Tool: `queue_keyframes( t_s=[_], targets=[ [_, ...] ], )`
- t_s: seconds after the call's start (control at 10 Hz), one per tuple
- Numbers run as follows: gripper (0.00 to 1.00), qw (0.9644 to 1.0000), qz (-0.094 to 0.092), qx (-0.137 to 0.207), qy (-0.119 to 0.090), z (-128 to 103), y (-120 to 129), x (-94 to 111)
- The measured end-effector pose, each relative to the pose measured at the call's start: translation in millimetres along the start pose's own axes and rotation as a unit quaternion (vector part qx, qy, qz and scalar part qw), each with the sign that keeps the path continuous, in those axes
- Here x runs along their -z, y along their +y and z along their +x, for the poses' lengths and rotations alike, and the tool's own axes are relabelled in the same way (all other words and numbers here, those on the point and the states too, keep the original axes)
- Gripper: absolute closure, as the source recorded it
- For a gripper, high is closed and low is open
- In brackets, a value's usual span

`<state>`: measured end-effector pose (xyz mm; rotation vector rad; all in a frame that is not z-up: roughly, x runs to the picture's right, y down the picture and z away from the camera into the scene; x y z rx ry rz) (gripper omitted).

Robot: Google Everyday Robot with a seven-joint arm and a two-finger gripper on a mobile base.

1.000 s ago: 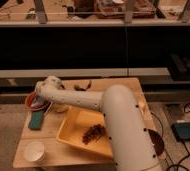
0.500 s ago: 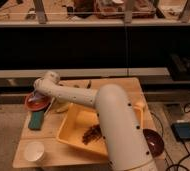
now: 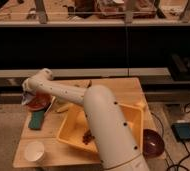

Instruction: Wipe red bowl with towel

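**Gripper carries on over the red bowl at the table's far-left edge**

The gripper (image 3: 28,98) sits at the left end of the white arm (image 3: 83,102), right over the red bowl (image 3: 38,103), with a pale scrap that looks like the towel (image 3: 25,99) bunched beneath it. How its grip stands cannot be told from this view.

Compared with a second ago, the arm has swung leftward and reached further out: its elbow is still above the yellow tray (image 3: 70,131) and the wrist has shifted from the bowl's right side to its left rim. That reads as a wiping stroke under way across the bowl, so the task is probably mid-course rather than finished.

Just in front of the bowl lies a dark green sponge (image 3: 37,120); a white cup (image 3: 34,151) stands near the table's front-left corner, and a dark maroon bowl (image 3: 153,142) sits right of the tray.

No brand, label or writing can be read anywhere.
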<state>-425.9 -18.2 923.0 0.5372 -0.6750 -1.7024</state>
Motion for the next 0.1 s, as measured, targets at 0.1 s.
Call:
queue_keyframes(
  t_s=[0.1],
  targets=[
    [1.00, 0.9998, 0.008, -0.001, -0.015, -12.9, 0.8, -2.6]
  ],
)
